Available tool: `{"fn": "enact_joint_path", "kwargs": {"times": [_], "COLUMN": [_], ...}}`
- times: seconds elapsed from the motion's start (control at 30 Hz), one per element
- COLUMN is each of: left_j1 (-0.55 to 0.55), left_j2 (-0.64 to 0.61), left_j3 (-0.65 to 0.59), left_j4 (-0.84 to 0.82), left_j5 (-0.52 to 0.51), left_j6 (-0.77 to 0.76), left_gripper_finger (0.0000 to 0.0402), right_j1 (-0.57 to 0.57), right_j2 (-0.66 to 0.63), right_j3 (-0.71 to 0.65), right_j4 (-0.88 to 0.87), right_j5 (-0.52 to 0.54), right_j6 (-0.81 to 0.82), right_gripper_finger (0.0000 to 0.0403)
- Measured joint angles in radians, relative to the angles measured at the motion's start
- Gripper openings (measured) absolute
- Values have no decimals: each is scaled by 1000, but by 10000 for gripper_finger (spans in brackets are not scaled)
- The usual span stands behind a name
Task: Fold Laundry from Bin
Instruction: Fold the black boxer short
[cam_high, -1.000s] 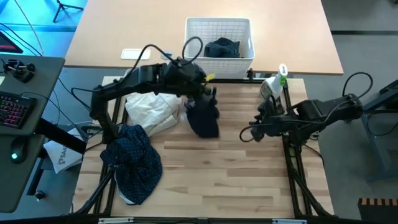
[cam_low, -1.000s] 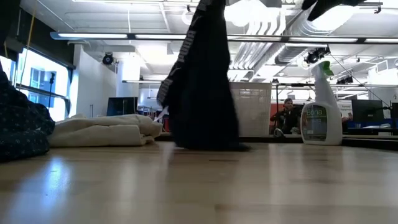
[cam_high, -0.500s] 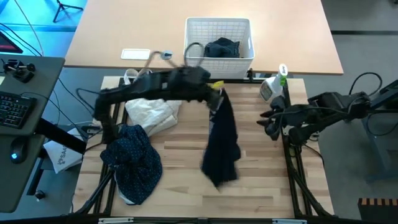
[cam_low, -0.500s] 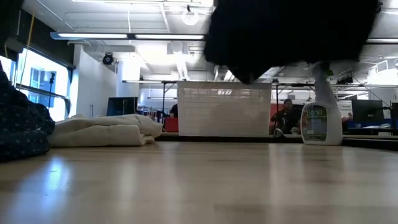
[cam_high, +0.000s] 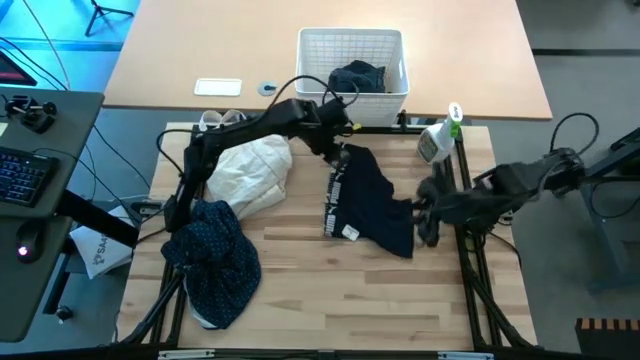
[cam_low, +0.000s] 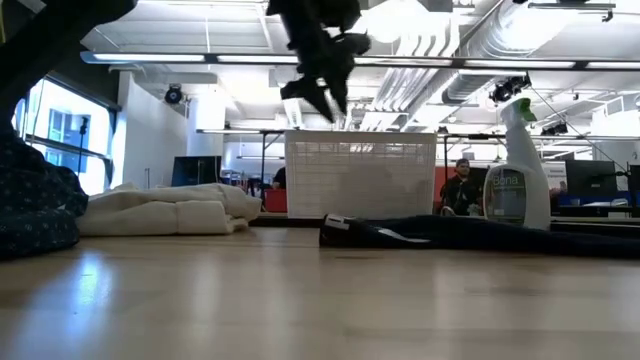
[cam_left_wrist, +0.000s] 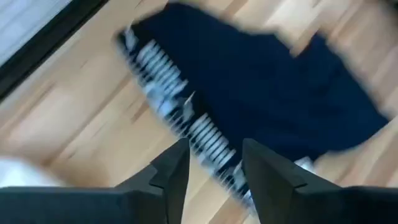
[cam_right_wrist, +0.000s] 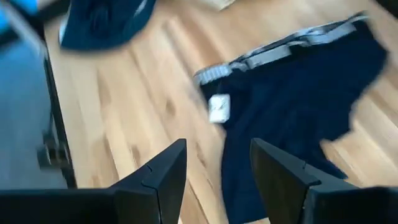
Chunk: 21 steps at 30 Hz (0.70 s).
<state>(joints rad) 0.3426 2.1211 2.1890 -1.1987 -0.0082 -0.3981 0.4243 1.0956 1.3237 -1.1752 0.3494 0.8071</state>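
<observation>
Laundry being laid out: a dark navy garment (cam_high: 368, 198) with a striped waistband lies crumpled at the desk (cam_high: 300, 290) centre, apart from the bin (cam_high: 352, 48) at twelve o'clock. Left gripper (cam_high: 333, 153), released and empty, hangs well above its upper edge; right gripper (cam_high: 424, 208), fingers parted and empty, moves high above its three o'clock edge. Judged next: grasp opposite edges and spread it flat.
</observation>
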Motion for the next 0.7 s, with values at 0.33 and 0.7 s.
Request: {"fn": "enact_joint_path", "kwargs": {"times": [0.33,0.7], "left_j1": [-108,-394], "left_j2": [-157,-346], "left_j3": [1,1], "left_j4": [-343,-372], "left_j5": [-71,-241], "left_j6": [70,-92], "left_gripper_finger": [134,133], "right_j1": [-90,-261], "right_j2": [223,678], "right_j3": [-337,-320], "right_j4": [635,1063], "right_j5": [-144,-186], "right_j6": [-392,-677], "right_gripper_finger": [172,172]}}
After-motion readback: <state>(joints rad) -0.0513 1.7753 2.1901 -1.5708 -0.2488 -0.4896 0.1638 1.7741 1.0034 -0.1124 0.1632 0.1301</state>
